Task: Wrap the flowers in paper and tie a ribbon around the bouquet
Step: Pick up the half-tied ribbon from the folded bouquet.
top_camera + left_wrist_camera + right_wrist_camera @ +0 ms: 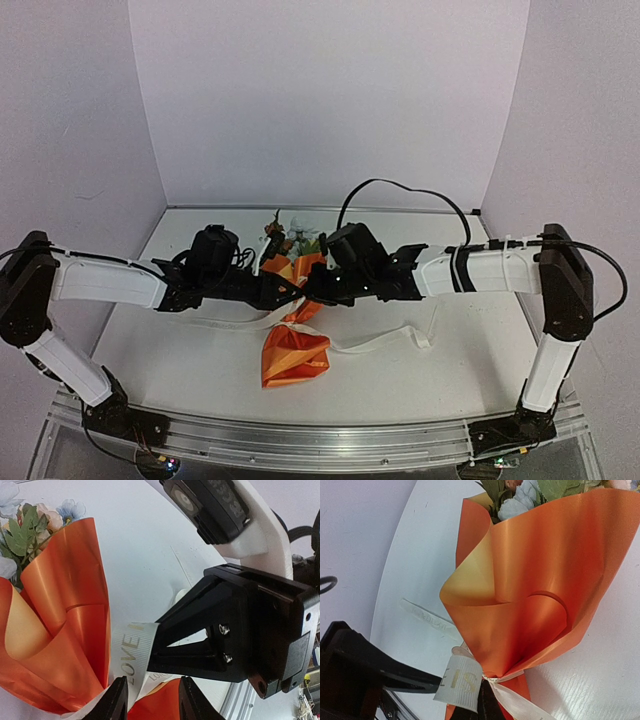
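A: Top view?
B: Centre frame: left gripper [284, 293] and right gripper [316, 286] meet over the bouquet [295, 355]; jaws too small to read.
A: Left wrist?
B: Bottom edge: left gripper's fingers [115, 702] apart, straddling ribbon [131, 652] and paper [65, 605]. Right gripper pinched shut on ribbon, centre.
A: Right wrist?
B: Lower centre: ribbon clamped at bouquet's neck; flowers [520, 502] top.

1. The bouquet [295, 355] lies on the worktop [190, 350], midway between the two arms. The flowers [293, 240] are at its far end, and its other end points toward the near edge.
2. The ribbon [385, 343] circles the bouquet's narrow waist, and its loose ends trail left and right across the worktop.
3. The left claw [283, 297] sits left of the waist. The right claw [312, 290] sits right of it, pinching the ribbon.
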Controlling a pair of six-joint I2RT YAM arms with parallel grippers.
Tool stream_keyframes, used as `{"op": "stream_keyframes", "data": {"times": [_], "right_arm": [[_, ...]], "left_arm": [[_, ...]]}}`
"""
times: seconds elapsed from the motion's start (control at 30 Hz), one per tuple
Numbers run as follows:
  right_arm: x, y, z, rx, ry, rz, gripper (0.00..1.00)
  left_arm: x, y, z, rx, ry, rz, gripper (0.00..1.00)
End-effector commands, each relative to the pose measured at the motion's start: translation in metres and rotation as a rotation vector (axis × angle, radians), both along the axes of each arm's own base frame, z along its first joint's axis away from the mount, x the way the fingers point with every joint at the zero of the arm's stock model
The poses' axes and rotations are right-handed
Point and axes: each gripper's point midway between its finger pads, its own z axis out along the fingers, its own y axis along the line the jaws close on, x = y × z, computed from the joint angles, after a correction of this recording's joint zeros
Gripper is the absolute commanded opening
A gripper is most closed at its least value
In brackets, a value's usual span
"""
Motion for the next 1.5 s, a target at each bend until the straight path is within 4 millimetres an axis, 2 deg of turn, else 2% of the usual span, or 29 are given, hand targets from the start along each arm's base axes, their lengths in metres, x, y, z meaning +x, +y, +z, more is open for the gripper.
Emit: {"op": "stream_keyframes", "data": {"times": [0.0, 0.23, 0.5, 0.7, 0.73, 0.77, 0.83, 0.9, 0.93, 1.0, 1.03, 1.1, 1.2, 1.27, 1.47], "right_arm": [[0.004, 0.009, 0.047, 0.111, -0.021, -0.03, 0.0], [0.002, 0.021, 0.051, 0.166, 0.056, -0.045, 0.0], [-0.001, 0.022, 0.048, 0.172, 0.094, -0.046, 0.0], [-0.004, 0.017, 0.046, 0.163, 0.093, -0.052, 0.01], [-0.004, 0.016, 0.047, 0.162, 0.091, -0.053, 0.03], [-0.005, 0.015, 0.046, 0.158, 0.09, -0.055, 0.09], [-0.005, 0.007, 0.047, 0.145, 0.08, -0.073, 0.28], [-0.008, -0.01, 0.041, 0.096, 0.073, -0.103, 0.53], [-0.009, -0.022, 0.041, 0.07, 0.061, -0.126, 0.61], [-0.013, -0.049, 0.035, 0.011, 0.046, -0.176, 0.73], [-0.016, -0.07, 0.029, -0.03, 0.038, -0.22, 0.75], [-0.025, -0.105, 0.012, -0.116, 0.049, -0.285, 0.76], [-0.041, -0.169, -0.016, -0.292, 0.053, -0.408, 0.75], [-0.05, -0.202, -0.034, -0.351, 0.06, -0.47, 0.74], [-0.062, -0.268, -0.071, -0.476, 0.101, -0.574, 0.69]], "left_arm": [[0.005, -0.011, 0.007, 0.031, -0.061, 0.019, 0.34], [0.01, -0.011, 0.001, 0.114, -0.118, 0.093, 0.32], [0.022, -0.003, 0.001, 0.153, -0.16, 0.177, 0.31], [0.023, 0.001, 0.001, 0.145, -0.178, 0.191, 0.07], [0.022, 0.001, 0.001, 0.142, -0.181, 0.188, 0.04], [0.021, 0.001, 0.0, 0.141, -0.182, 0.184, 0.02], [0.02, 0.001, 0.0, 0.134, -0.189, 0.18, 0.0], [0.019, 0.002, 0.001, 0.129, -0.197, 0.178, 0.0], [0.018, 0.003, 0.001, 0.128, -0.201, 0.177, 0.0], [0.017, 0.004, 0.001, 0.126, -0.204, 0.172, 0.0], [0.016, 0.003, 0.002, 0.121, -0.207, 0.166, 0.0], [0.013, 0.002, 0.003, 0.114, -0.207, 0.153, 0.0], [0.012, 0.003, 0.007, 0.105, -0.216, 0.148, 0.0], [0.01, 0.004, 0.009, 0.103, -0.22, 0.14, 0.0], [0.007, 0.002, 0.013, 0.098, -0.229, 0.112, 0.0]]}}
